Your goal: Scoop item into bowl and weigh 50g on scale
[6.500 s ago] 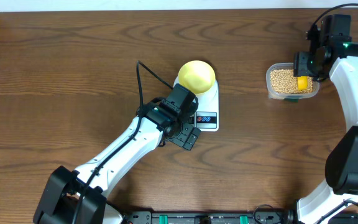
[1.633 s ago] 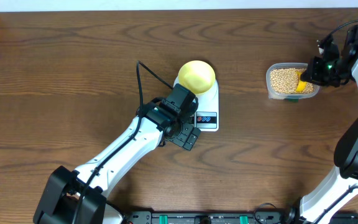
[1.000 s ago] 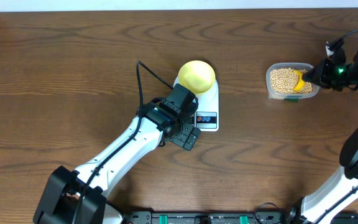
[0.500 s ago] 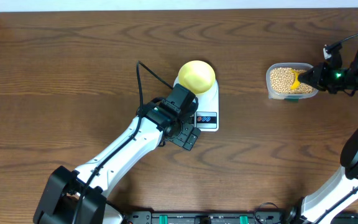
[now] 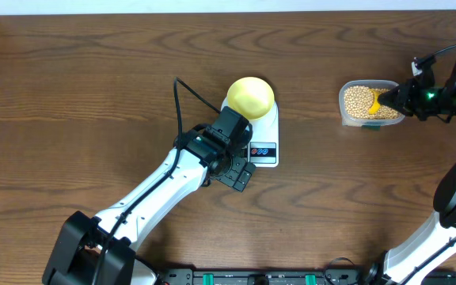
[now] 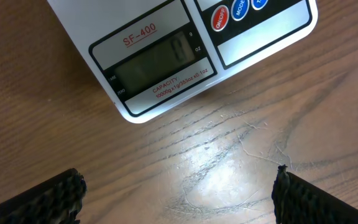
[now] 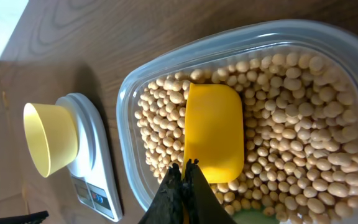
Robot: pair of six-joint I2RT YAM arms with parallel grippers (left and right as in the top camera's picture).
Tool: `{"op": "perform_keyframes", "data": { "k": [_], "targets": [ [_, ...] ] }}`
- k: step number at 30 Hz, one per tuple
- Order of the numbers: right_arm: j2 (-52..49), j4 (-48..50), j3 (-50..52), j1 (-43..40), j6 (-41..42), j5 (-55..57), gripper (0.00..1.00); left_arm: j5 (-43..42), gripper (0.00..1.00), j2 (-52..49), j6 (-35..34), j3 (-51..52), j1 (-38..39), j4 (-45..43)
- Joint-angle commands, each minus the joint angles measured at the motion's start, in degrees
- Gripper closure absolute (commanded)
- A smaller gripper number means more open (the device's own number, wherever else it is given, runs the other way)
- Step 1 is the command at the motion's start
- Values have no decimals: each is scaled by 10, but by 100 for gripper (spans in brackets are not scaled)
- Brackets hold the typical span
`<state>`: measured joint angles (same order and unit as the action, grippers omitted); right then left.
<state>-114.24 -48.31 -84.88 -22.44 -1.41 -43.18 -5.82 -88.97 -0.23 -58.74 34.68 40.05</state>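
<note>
Looking first at the biggest thing, we see a brown wooden bench (image 5: 93, 79) that carries everything. On it the white scale (image 6: 166, 37) lies just ahead of the left claw (image 6: 179, 200). The scale's grey display and its red and blue buttons face this claw. The digits on the display are too faint for us to read. The left claw hangs low over bare wood with its two fingers wide apart. It holds nothing and does not touch the scale.

Next in size is a clear plastic tub (image 7: 129, 124), which sits directly under the right claw (image 7: 183, 177), well apart from the scale. From the right claw, the scale is far off to the side, beyond the tub's wall.

The pale yellow bowl (image 5: 250, 96) stands on the far end of the scale, the end away from the left claw. It is beyond the display and the buttons. From above we cannot see anything inside it.

The right claw has its fingers together, clamped on the near edge of a yellow scoop (image 7: 215, 134). The scoop's cup lies in the tub just ahead of the fingertips, resting on the pile.

The beans (image 7: 291, 143) fill the tub all around the scoop, below and ahead of the right claw. We cannot tell if any are inside the cup.
</note>
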Motion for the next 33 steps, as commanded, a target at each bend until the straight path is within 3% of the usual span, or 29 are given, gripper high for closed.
{"op": "perform_keyframes", "data": {
  "k": [1,12,33],
  "targets": [
    [-4,-8,10,4,16,-47,99,5,2,1,-9,-4,0,2],
    [-4,-38,10,-37,16,-49,99,5,2,1,-9,-4,0,2],
    [-4,-39,10,-106,12,-185,99,5,2,1,-9,-4,0,2]
  ]
}}
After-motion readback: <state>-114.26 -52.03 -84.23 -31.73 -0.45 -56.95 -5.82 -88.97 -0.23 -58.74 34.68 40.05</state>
